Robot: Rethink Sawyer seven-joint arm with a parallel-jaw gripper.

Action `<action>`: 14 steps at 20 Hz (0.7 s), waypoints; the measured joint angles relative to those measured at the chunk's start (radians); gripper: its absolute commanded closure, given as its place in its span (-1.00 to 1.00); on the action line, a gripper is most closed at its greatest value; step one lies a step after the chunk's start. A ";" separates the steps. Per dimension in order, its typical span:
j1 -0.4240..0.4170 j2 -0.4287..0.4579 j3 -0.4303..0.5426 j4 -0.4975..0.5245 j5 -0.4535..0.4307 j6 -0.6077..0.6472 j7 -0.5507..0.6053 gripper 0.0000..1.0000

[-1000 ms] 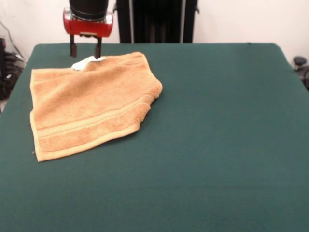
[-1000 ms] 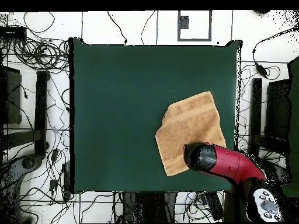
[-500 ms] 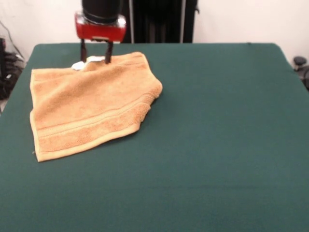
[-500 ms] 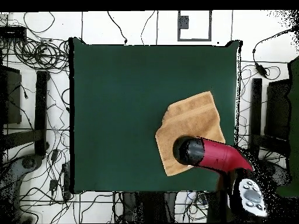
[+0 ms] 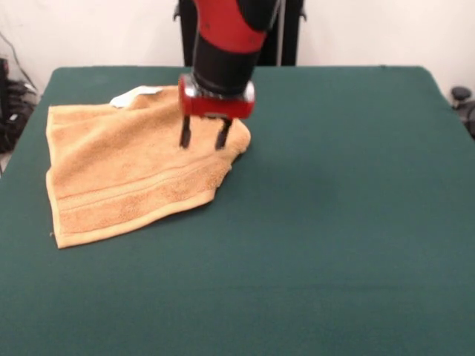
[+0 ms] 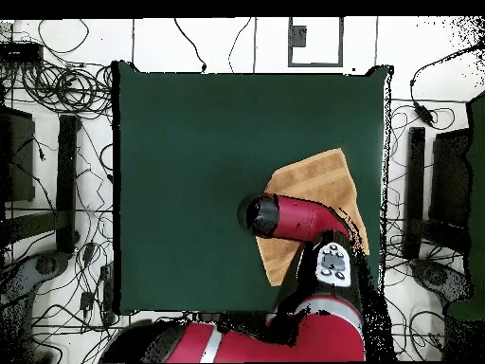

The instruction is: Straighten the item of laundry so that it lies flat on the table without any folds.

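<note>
The tan-orange towel [image 5: 133, 167] lies on the dark green table [image 5: 334, 222] at its left side in the front view, folded over, with border bands along its near edge and a white tag [image 5: 133, 94] at its far edge. My gripper [image 5: 202, 141] is open and empty, fingers pointing down just above the towel's bunched right edge. In the overhead view the arm covers much of the towel [image 6: 317, 175], and the gripper itself is hidden under the arm.
The table's [image 6: 189, 171] green cloth spreads wide to the right of the towel in the front view. Cables and stands lie on the floor around the table in the overhead view. The robot's pedestal stands behind the table's far edge.
My gripper has moved from the towel's far edge near the white tag toward the near right, and now hangs over the towel's right edge. The towel has not moved.
</note>
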 measured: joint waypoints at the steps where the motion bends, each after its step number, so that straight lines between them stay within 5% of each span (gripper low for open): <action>1: -0.001 0.018 0.001 -0.012 0.006 -0.013 0.006 -1.00; 14: -0.075 0.037 0.059 -0.055 0.036 0.055 0.012 -1.00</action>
